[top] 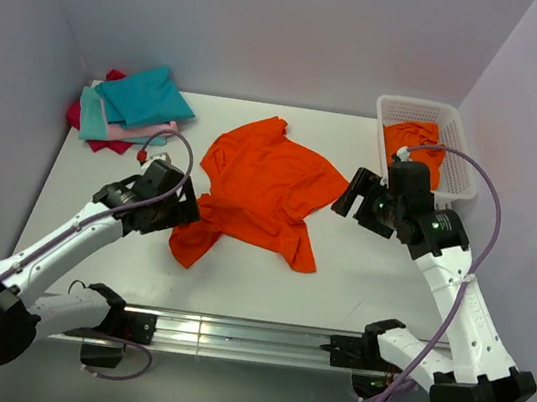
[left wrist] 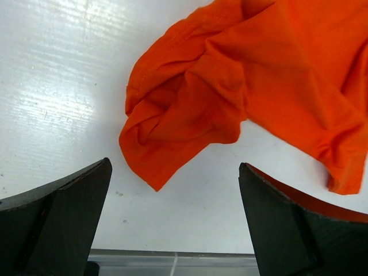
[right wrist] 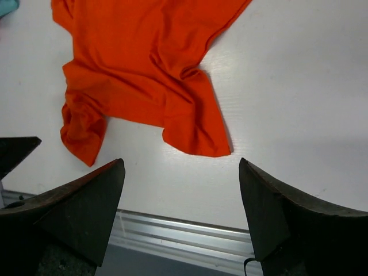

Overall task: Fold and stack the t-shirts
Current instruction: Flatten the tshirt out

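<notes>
A bright orange t-shirt (top: pixel 262 188) lies crumpled and spread on the middle of the white table; it also shows in the left wrist view (left wrist: pixel 241 80) and in the right wrist view (right wrist: pixel 144 63). My left gripper (top: pixel 189 211) is open and empty at the shirt's left edge, beside a bunched sleeve. My right gripper (top: pixel 348 198) is open and empty just right of the shirt. A stack of folded t-shirts, teal (top: pixel 146 95) on top with pale pink and crimson below, sits at the far left. Another orange t-shirt (top: pixel 417 142) lies in the basket.
The white lattice basket (top: pixel 463 149) stands at the far right corner. A metal rail (top: pixel 238 336) runs along the table's near edge. Walls close in the left, back and right sides.
</notes>
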